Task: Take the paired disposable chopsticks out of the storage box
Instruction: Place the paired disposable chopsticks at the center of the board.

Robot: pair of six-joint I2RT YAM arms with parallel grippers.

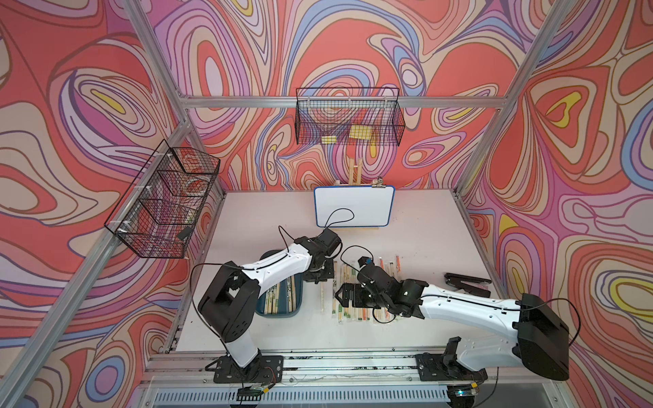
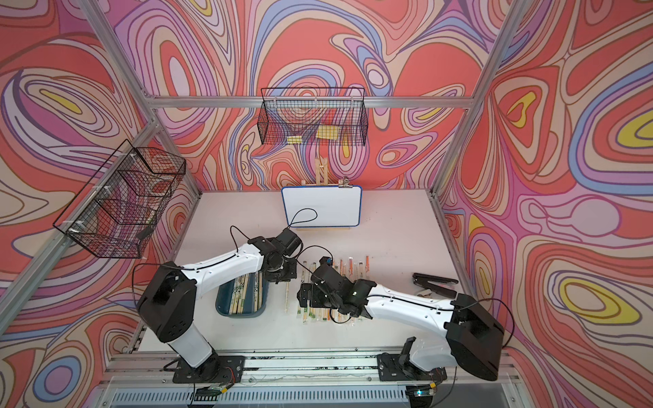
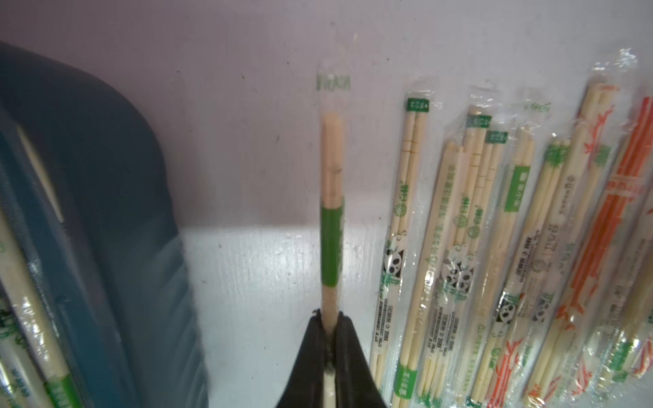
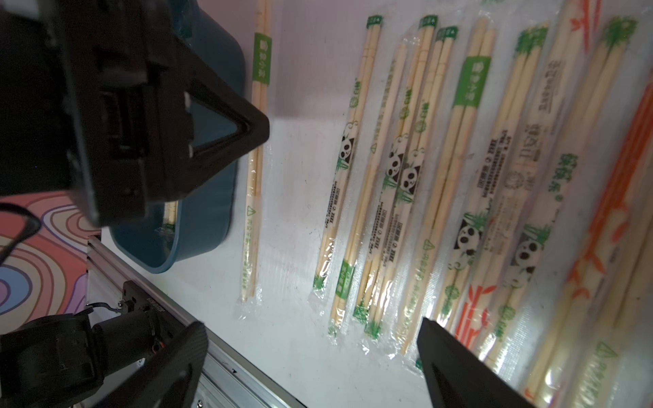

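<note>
The storage box (image 1: 297,304) is a dark teal tray on the table, partly under my left arm, with chopsticks (image 1: 279,296) inside. My left gripper (image 3: 330,319) is shut on the middle of a green-banded pair of the paired disposable chopsticks (image 3: 332,212). This pair (image 4: 252,212) stretches over the bare table between the box (image 4: 212,197) and a row of several sleeved pairs (image 4: 441,159). The left gripper (image 1: 318,278) sits just right of the box. My right gripper (image 4: 311,325) is open above the near ends of that row (image 1: 353,314), with nothing between its fingers.
A blue-framed whiteboard (image 1: 354,206) on a wooden easel stands at the back of the table. A black stapler (image 1: 466,282) lies at the right. Two black wire baskets (image 1: 348,120) (image 1: 166,201) hang on the frame. The metal rail (image 4: 229,374) runs along the table's front edge.
</note>
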